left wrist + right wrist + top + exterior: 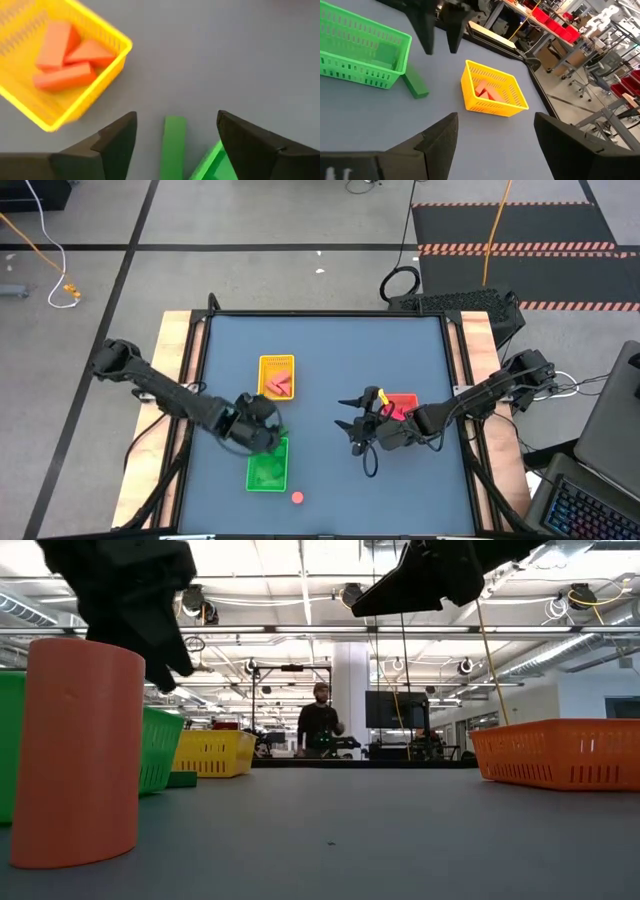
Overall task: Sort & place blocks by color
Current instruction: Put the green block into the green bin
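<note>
A green rectangular block (174, 150) lies flat on the table just beside the green tray's far corner (212, 162). My left gripper (176, 116) hangs open above it, one finger on either side and clear of it; the right wrist view shows those fingers (427, 40) over the block (415, 85). The yellow tray (277, 375) holds three salmon-pink blocks (62, 57). A round salmon-pink block (298, 498) stands near the table's front edge. Beside the red tray (403, 402), my right gripper (352, 425) is open, holding nothing.
The green tray (267, 467) sits between the left gripper and the near edge. In the low view the round block (80, 750) stands close in front of the green tray (155, 760). A person stands in the room beyond the table. Bare table lies between the two arms.
</note>
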Motion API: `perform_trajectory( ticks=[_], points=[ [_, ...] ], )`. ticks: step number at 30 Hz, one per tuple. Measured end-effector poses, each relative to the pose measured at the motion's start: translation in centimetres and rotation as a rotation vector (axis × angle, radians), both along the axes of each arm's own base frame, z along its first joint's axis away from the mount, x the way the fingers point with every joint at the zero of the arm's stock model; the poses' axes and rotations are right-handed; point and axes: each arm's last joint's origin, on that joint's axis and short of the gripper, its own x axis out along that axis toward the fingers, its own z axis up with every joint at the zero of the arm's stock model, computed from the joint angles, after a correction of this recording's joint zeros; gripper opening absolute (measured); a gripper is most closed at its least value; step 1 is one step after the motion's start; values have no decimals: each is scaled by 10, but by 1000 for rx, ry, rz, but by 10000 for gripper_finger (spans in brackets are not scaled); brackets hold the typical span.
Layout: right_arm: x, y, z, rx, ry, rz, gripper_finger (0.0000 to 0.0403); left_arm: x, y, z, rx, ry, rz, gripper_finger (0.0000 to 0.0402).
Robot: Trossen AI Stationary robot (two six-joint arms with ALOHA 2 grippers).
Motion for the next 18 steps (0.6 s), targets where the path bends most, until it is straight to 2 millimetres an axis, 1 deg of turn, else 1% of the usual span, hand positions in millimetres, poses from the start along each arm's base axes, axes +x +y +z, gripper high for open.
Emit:
perform_trajectory(
  ticks=[3,5,12,15,18],
  points=[
    [0,0,0,0,0,0,254,5,12,-1,-116,16,76,246],
    [0,0,0,-10,4,4,254,8,16,-3,-166,32,85,226],
    [0,0,-1,-19,15,4,254,19,22,-2,-265,47,-102,156],
    [-1,-1,-2,-20,24,2,254,20,27,-3,-283,71,-134,134],
    [-1,-1,-2,-23,30,3,254,18,31,-5,-282,106,-125,117]
  ],
)
